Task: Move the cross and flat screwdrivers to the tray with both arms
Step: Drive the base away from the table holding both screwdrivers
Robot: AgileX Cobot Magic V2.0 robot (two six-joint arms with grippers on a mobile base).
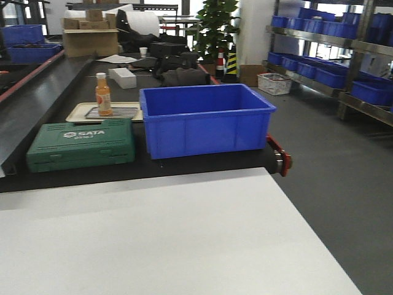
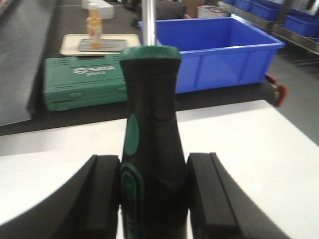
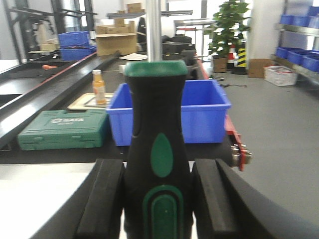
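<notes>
The left gripper (image 2: pixel 153 199) is clamped on a screwdriver (image 2: pixel 149 99): both black pads (image 2: pixel 102 194) press the lower part of its black-and-green handle, and the steel shaft points up and away, out of the top of the view. The right gripper (image 3: pixel 158 199) holds the second screwdriver (image 3: pixel 157 109) the same way, pads tight on either side. Neither tip shows, so I cannot tell which is cross and which is flat.

These look light and stiff. The rubbery handle should grip well, while the thin shaft is slick and would roll or twist, so the handle is the place to hold. It narrows toward the middle, though, so a loose squeeze might let it slide.

Below lies the bare white table (image 1: pixel 184 246). Beyond its far edge, on the black belt (image 1: pixel 202 165), a green tool case (image 1: pixel 80 144) sits at the near edge with a blue bin (image 1: pixel 206 126) just beside it. Behind the case is a cream tray (image 1: pixel 77 114) carrying a bottle (image 1: pixel 103 95). The grey tray lies inside the cream one.
</notes>
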